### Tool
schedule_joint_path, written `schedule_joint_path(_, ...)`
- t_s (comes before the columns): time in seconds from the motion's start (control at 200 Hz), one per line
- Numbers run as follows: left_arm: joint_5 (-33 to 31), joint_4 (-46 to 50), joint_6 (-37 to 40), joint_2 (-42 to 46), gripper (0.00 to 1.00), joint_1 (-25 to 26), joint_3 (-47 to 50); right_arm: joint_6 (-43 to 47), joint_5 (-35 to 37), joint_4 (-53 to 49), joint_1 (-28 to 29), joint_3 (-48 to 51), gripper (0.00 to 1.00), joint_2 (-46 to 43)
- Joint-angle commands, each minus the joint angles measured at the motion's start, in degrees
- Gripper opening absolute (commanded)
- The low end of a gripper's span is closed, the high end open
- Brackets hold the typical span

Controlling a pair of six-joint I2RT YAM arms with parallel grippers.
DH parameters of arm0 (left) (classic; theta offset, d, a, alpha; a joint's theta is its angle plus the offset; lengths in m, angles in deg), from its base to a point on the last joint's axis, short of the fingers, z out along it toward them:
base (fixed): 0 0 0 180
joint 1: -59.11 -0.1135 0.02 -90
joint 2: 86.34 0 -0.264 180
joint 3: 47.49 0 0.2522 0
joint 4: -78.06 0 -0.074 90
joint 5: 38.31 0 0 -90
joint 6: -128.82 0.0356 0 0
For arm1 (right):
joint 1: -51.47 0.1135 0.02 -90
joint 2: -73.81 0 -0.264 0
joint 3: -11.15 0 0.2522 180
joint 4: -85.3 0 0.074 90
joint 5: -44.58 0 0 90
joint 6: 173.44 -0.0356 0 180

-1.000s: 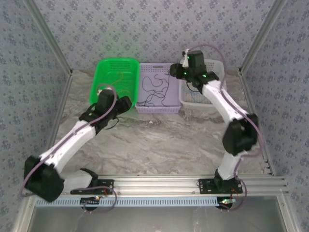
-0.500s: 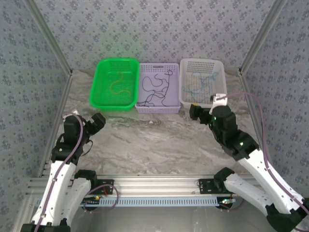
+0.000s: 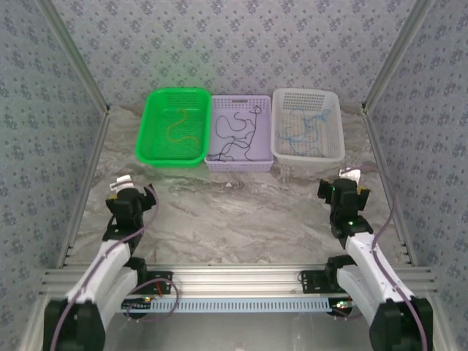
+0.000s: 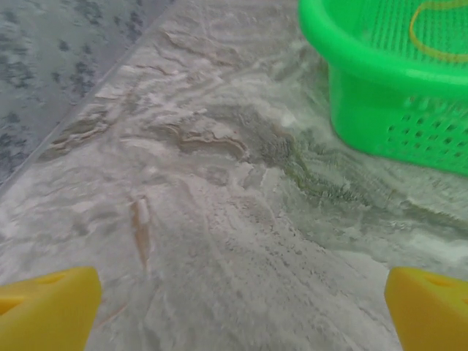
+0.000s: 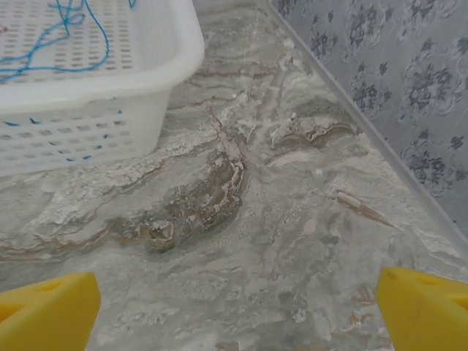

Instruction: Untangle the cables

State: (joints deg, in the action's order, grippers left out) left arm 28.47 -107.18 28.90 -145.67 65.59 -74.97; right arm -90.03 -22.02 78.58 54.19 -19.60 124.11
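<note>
cables (image 3: 217, 130) in 3 baskets (image 3: 238, 165), left gripper (image 3: 135, 194), right gripper (image 3: 342, 189) spread

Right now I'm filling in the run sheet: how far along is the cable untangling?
Looks done: yellow-olive cable lies alone in the green basket, black cable in the purple basket, blue cable in the white basket. In hand: nothing; left pincer and right pincer are open and empty over the table. Left: apparently nothing.

Left gripper (image 3: 134, 191), right gripper (image 3: 342, 187) retracted nearward
</note>
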Motion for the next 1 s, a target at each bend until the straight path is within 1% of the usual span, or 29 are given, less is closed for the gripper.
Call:
schedule_joint_path(0.0, 2.0, -21.6, 9.4, -10.6, 0.99, -0.1, -2.2, 0.1, -3.7, 18.4, -1.2, 1.5, 0.99, 5.9)
schedule_joint_path(0.095, 2.9, -28.3, 10.5, -16.3, 0.99, -1.1, -3.5, -0.3, -3.0, 25.7, -1.3, 1.8, 0.99, 12.8)
schedule_joint_path(0.16, 5.1, -29.5, 8.4, -20.0, 0.99, -2.8, -4.8, -0.7, -3.8, 29.5, -2.3, 1.3, 0.99, 17.5)
schedule_joint_path(0.195, 5.2, -32.1, 8.1, -22.6, 0.99, -3.0, -4.8, -0.7, -4.9, 30.7, -2.9, 0.7, 0.99, 19.6)
schedule_joint_path(0.245, 5.6, -35.6, 7.9, -26.3, 0.99, -3.1, -4.5, 0.0, -6.2, 29.3, -3.1, -0.9, 0.99, 21.2)
schedule_joint_path(0.3, 6.2, -41.8, 9.1, -30.1, 0.99, -2.9, -4.2, 1.2, -7.6, 32.5, -3.2, -1.1, 0.99, 23.2)
schedule_joint_path(0.36, 7.2, -33.0, 8.3, -27.6, 0.99, -3.1, -6.4, 2.2, -8.1, 33.4, -3.4, -1.8, 0.99, 24.5)
schedule_joint_path(0.41, 7.1, -36.1, 8.5, -29.1, 0.99, -3.4, -6.3, 2.8, -9.1, 34.7, -4.0, -2.2, 0.99, 26.0)
schedule_joint_path(0.465, 7.5, -30.9, 7.3, -28.2, 0.99, -4.1, -8.1, 2.7, -10.9, 39.1, -5.0, -1.3, 0.99, 29.4)
schedule_joint_path(0.51, 9.4, -30.9, 6.4, -28.7, 0.99, -5.4, -8.5, 2.8, -12.6, 44.4, -5.5, -0.5, 0.99, 32.2)
schedule_joint_path(0.525, 10.0, -30.2, 6.0, -28.5, 0.99, -5.9, -8.5, 3.4, -13.0, 44.1, -5.3, -0.9, 0.99, 32.1)
schedule_joint_path(0.56, 10.7, -29.9, 5.6, -28.2, 0.99, -6.5, -8.5, 4.3, -12.9, 40.0, -4.5, -2.3, 0.99, 32.1)
schedule_joint_path(0.625, 10.6, -29.9, 5.7, -28.2, 0.99, -6.4, -8.5, 4.2, -12.7, 41.4, -4.4, -2.6, 0.99, 34.3)
schedule_joint_path(0.685, 10.5, -30.2, 5.7, -28.4, 0.99, -6.4, -8.5, 4.9, -12.9, 45.7, -4.1, -2.4, 0.99, 37.2)
schedule_joint_path(0.735, 10.5, -30.0, 5.7, -28.3, 0.99, -6.4, -8.5, 5.1, -11.3, 40.5, -3.3, -4.2, 0.99, 36.4)
schedule_joint_path(0.769, 10.6, -30.0, 5.7, -28.3, 0.99, -6.4, -8.5, 5.7, -10.6, 43.2, -2.8, -3.7, 0.99, 37.1)
schedule_joint_path(0.814, 10.5, -30.0, 5.7, -28.4, 0.99, -6.4, -8.5, 5.6, -10.4, 41.3, -2.7, -4.1, 0.99, 36.7)
schedule_joint_path(0.854, 10.5, -30.1, 5.8, -28.3, 0.99, -6.4, -8.5, 5.8, -10.0, 42.6, -2.6, -3.8, 0.99, 37.0)
schedule_joint_path(0.994, 10.6, -30.2, 5.7, -28.3, 0.99, -6.4, -8.4, 6.0, -9.2, 42.5, -2.2, -3.8, 0.99, 37.0)
